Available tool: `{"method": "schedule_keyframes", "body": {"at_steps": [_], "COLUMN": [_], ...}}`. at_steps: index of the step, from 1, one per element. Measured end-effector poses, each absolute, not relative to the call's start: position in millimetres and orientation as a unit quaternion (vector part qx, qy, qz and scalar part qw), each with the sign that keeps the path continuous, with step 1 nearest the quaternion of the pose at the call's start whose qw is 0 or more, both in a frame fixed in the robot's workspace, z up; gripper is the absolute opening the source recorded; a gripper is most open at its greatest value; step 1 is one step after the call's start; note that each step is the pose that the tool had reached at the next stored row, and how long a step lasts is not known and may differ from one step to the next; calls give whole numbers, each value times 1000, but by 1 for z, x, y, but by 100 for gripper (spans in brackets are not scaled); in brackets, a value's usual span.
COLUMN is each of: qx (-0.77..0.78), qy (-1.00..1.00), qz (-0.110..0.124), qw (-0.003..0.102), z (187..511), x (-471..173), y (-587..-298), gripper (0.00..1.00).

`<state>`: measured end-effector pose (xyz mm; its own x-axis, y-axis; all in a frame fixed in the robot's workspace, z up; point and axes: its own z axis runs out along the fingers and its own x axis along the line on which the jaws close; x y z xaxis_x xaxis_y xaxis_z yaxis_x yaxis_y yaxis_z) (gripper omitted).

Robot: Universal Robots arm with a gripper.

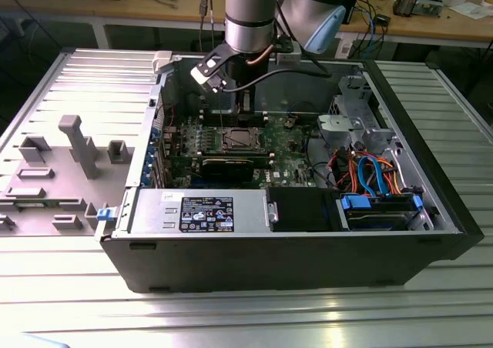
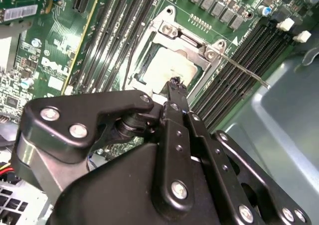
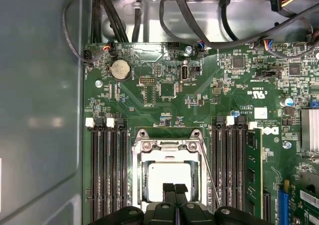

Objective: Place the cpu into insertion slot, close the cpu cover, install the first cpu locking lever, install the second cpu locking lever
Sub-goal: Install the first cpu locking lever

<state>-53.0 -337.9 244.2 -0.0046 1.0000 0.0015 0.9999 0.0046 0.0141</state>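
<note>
The cpu lies with its silvery top up in the insertion slot on the green motherboard. The cpu cover lies flat around it as a metal frame, with the chip showing through its window. My gripper hangs just above the cpu with its black fingertips pressed together and nothing between them. A thin metal locking lever runs along one side of the socket; in the second wrist view this lever juts out over the memory slots.
Black memory slots flank the socket on both sides. Cables hang along the case wall beyond the board. A graphics card, a power supply and a drive bay fill the case nearer the camera.
</note>
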Motion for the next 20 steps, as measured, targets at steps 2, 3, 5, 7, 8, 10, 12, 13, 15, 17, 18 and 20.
{"method": "schedule_keyframes", "body": {"at_steps": [2,3,5,7,8,10,12,13,15,17,18,20], "qx": [691,685,681,681,681,681,679,677,669,661,657,650], "qy": [723,729,732,732,732,732,734,736,743,750,753,760], "qz": [6,6,6,6,6,6,6,6,6,6,6,6], "qw": [4,4,4,4,4,4,4,4,4,4,4,4], "z": [244,244,244,244,244,244,244,244,244,244,244,244], "x": [-53,-53,-53,-53,-53,-53,-53,-53,-53,-53,-53,-53], "y": [-338,-338,-338,-338,-338,-338,-338,-338,-338,-338,-338,-338], "gripper": [11,11,11,11,11,11,11,11,11,11,11,11]}}
